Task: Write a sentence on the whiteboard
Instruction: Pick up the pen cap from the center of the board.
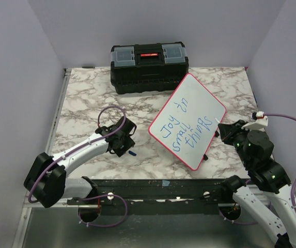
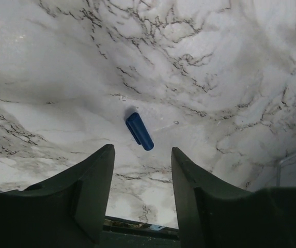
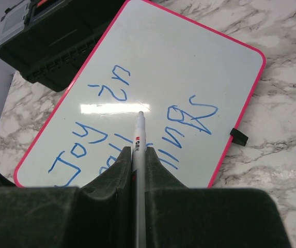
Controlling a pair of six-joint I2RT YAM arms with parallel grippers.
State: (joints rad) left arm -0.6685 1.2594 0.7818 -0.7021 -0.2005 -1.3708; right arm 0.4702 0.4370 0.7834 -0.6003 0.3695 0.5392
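whiteboard [image 1: 202, 95]: propped up at a slant over the marble worktop [image 1: 86, 98], right of centre, turned at an angle, with its far corner just beside the black toolbox [image 1: 149, 67]. We read "Joy in small things" on it in blue.
right pincer [image 3: 139, 155]: clamped tight on a white marker pen [image 3: 138, 135]. The tip is over the board, among the written words – we can't tell if it touches.
left pincer [image 2: 141, 154]: jaws partly apart, nothing between them.
blue cap [image 2: 139, 131]: lies on the worktop just beyond the left fingertips, well apart from the board.
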